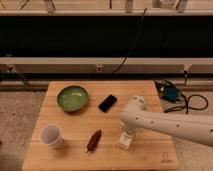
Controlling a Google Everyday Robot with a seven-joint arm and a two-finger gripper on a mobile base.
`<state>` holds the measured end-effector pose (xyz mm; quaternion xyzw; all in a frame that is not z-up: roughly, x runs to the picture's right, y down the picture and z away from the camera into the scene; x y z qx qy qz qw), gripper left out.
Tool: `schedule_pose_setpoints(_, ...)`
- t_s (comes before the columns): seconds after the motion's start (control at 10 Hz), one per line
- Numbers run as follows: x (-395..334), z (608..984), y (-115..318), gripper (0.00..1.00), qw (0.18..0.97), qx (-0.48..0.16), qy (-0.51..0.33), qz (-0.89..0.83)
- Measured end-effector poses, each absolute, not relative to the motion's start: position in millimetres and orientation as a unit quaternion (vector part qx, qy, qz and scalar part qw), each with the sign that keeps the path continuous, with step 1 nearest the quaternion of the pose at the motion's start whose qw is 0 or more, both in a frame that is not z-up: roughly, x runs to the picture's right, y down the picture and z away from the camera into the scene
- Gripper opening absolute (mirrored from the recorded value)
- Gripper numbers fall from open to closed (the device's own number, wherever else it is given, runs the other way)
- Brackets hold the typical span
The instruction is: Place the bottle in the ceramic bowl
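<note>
At the front right of the desk [75, 157], your tool [127, 133] hangs over the one bottle [125, 142], probably to carry it to the one bowl [73, 97] well apart at back left, though you cannot tell whether it grips yet; one chili pepper and one phone [107, 103] sit between.

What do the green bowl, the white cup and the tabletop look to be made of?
The bowl looks like glazed ceramic: glossy green with a darker rim. The cup is matte white, paper or plastic; I cannot tell which. The tabletop looks like bare wood: pale tan, faintly streaked. The gripper is low over the tabletop's front, right of the cup.
</note>
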<state>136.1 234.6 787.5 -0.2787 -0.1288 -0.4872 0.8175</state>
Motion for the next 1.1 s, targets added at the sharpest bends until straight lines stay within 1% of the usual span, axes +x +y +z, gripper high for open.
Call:
schedule_pose_setpoints(0.3,139,788,230,0.02,0.819,-0.281,-0.126,-0.484)
schedule_pose_setpoints(0.6,133,791,198,0.02,0.816,-0.282,-0.125,-0.489)
schedule_pose_setpoints(0.8,132,789,194,0.02,0.816,-0.284,-0.124,-0.489)
schedule_pose_setpoints(1.1,122,791,174,0.02,0.813,-0.283,-0.119,-0.495)
